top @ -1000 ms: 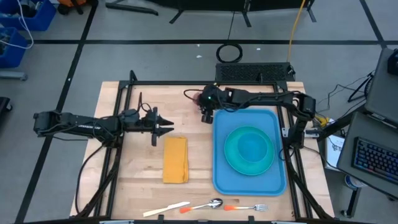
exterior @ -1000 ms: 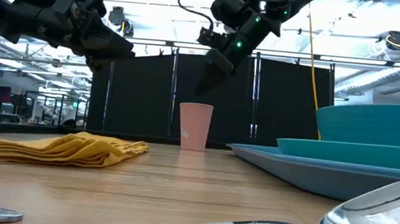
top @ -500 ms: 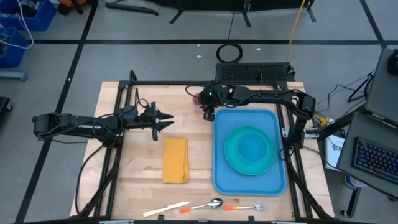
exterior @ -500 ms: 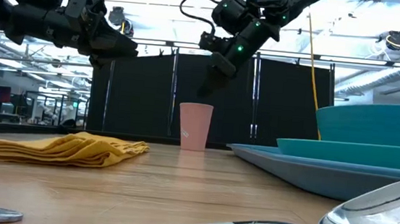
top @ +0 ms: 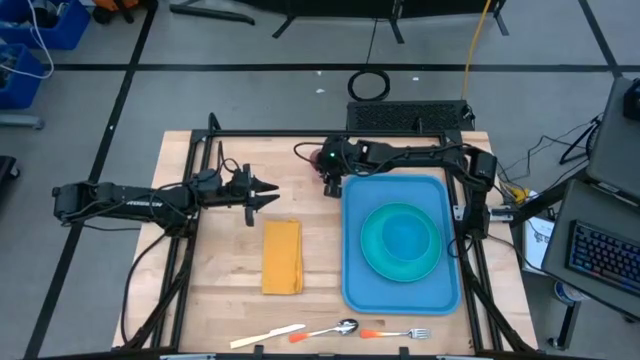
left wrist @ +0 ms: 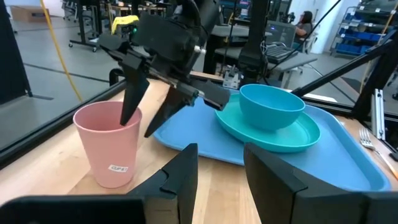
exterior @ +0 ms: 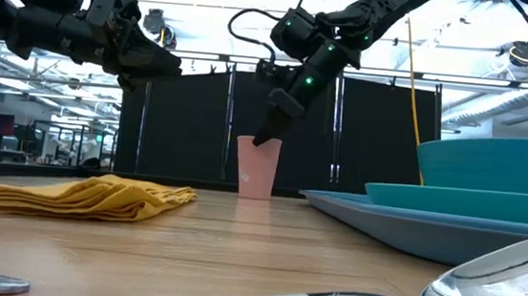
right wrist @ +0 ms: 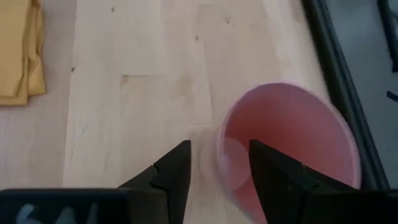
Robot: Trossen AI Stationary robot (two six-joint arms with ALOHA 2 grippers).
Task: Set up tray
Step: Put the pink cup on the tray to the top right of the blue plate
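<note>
A pink cup (top: 320, 160) (exterior: 257, 167) stands upright on the wooden table, left of the blue tray's (top: 360, 290) far left corner. My right gripper (top: 330, 184) (exterior: 265, 139) points down at it, open. One finger is inside the cup's mouth and one outside, with the rim (right wrist: 217, 140) between them and gaps on both sides. A turquoise plate (top: 375, 262) with a bowl (top: 405, 235) rests on the tray. My left gripper (top: 268, 193) (left wrist: 221, 180) hovers open, left of the cup and above the table.
A folded yellow napkin (top: 282, 256) lies flat left of the tray. A knife (top: 268, 336), spoon (top: 335, 328) and fork (top: 395, 333) lie along the table's near edge. A black frame rail (right wrist: 339, 68) runs close behind the cup.
My right gripper has come down and a little toward the far-left, until its fingertips straddle the cup's rim. My left gripper has shifted slightly toward the far edge, then held still. The cup has stayed in place.
</note>
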